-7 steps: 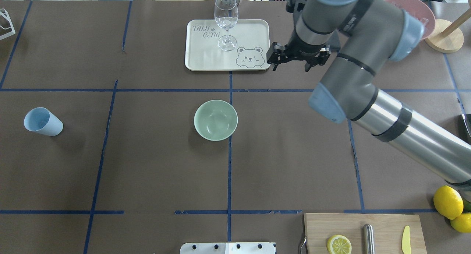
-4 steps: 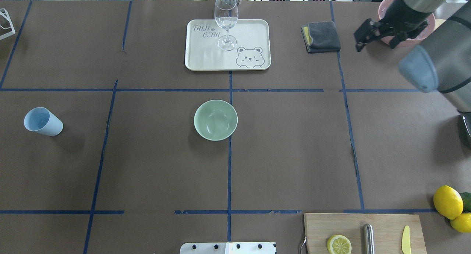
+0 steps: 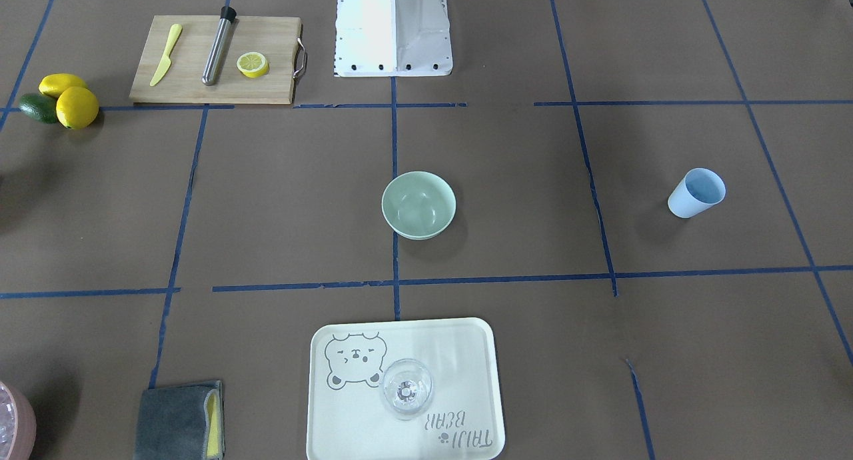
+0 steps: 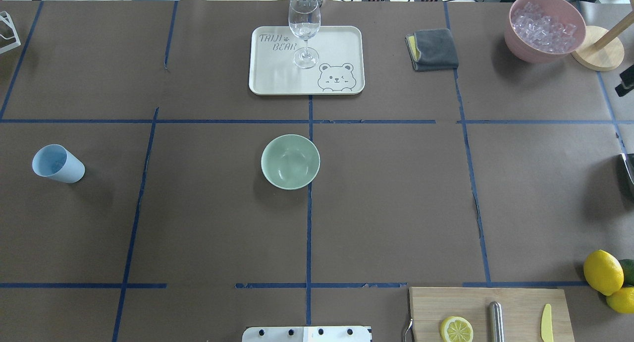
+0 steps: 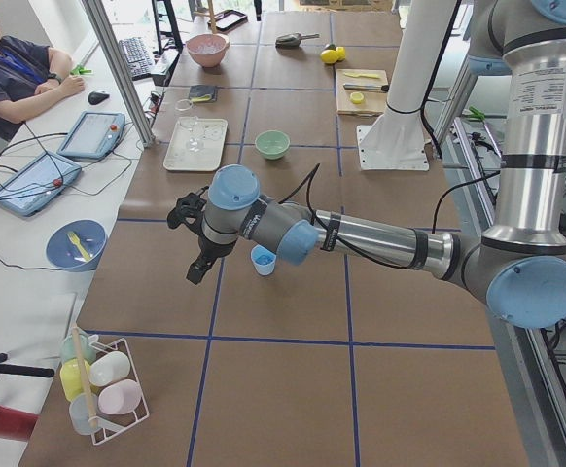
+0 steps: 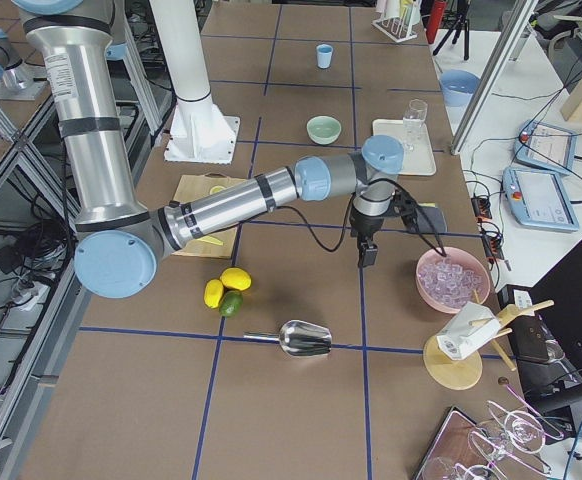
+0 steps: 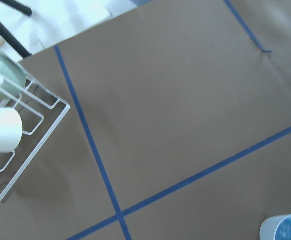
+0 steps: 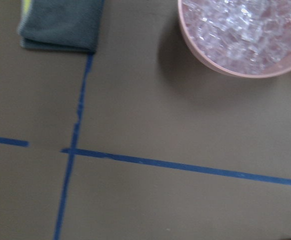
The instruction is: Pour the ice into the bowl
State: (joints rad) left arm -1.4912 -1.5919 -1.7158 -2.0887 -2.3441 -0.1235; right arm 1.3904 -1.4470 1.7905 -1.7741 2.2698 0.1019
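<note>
The right gripper (image 6: pixel 368 252) is seen over the table's right end, just beside the pink container (image 4: pixel 544 49); its jaws are spread wide. The left gripper (image 5: pixel 196 265) is held above the left end, near the light blue cup (image 4: pixel 58 163), and it is wide open too. The ice (image 4: pixel 545 21) is heaped in the pink container at the far right corner — well apart from the bowl (image 4: pixel 290 161). The bowl is set upright at the table's centre, its mouth turned upward; being round, it shows no long axis. At the middle of the far edge a cream tray (image 4: pixel 337 44) is laid, marked "TAIJI BEAR" beside a bear's face, and a wine glass (image 4: pixel 304 22) is stood on it.
</note>
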